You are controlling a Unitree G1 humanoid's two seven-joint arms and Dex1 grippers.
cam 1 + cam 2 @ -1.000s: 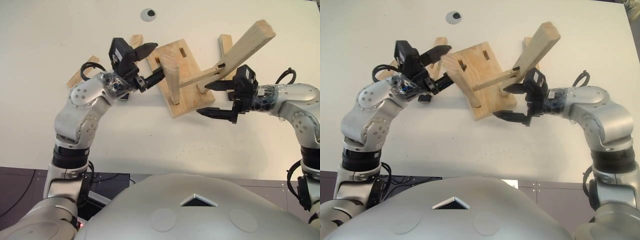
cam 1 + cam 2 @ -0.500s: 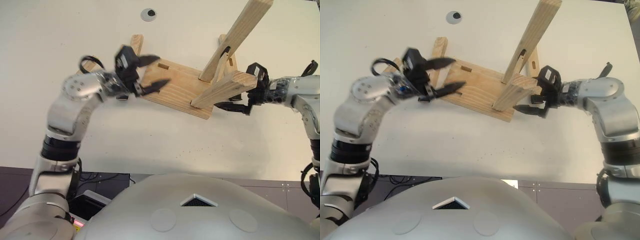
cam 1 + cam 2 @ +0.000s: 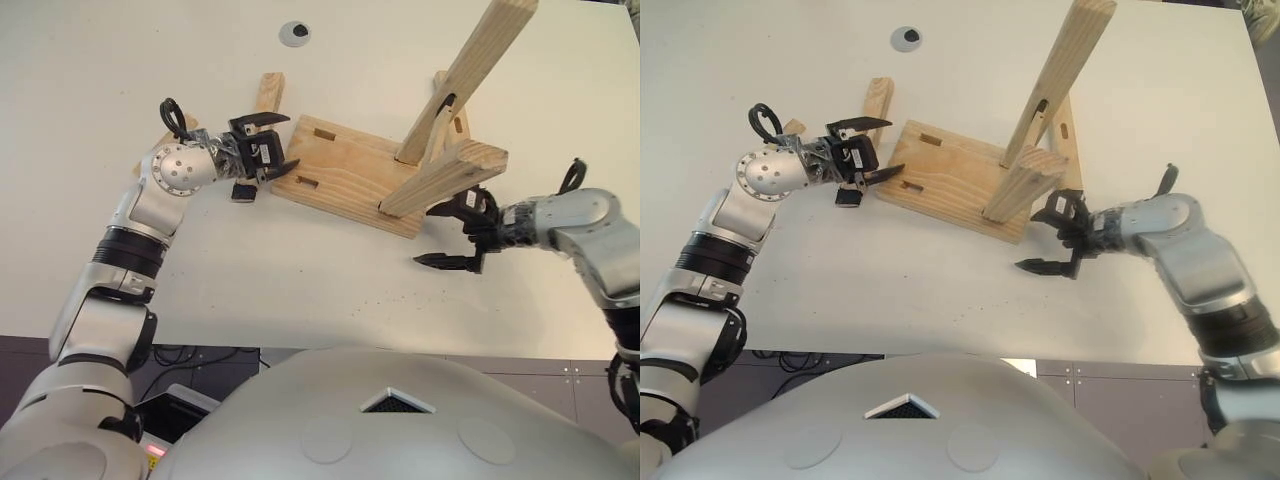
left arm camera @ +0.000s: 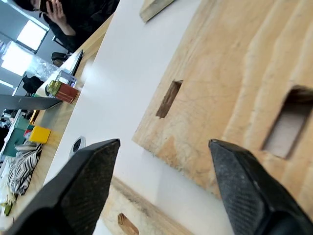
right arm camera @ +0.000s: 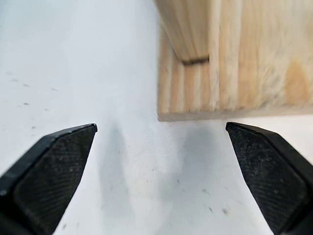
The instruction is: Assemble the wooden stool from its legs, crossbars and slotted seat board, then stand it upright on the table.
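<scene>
My right gripper [image 3: 424, 236] is spread wide just off the near corner of the slotted seat board [image 3: 340, 175], which lies flat on the surface [image 3: 300, 270], two legs [image 3: 470, 65] jutting up. My left gripper [image 3: 290, 141] is open too, at its far end. Stiff, hefty wood, I reckon: clamp the rim.

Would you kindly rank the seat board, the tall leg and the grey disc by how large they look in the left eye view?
1. The seat board looks largest.
2. The tall leg comes next, though it stands up toward the camera, which may enlarge it.
3. The grey disc is smallest by far.
</scene>
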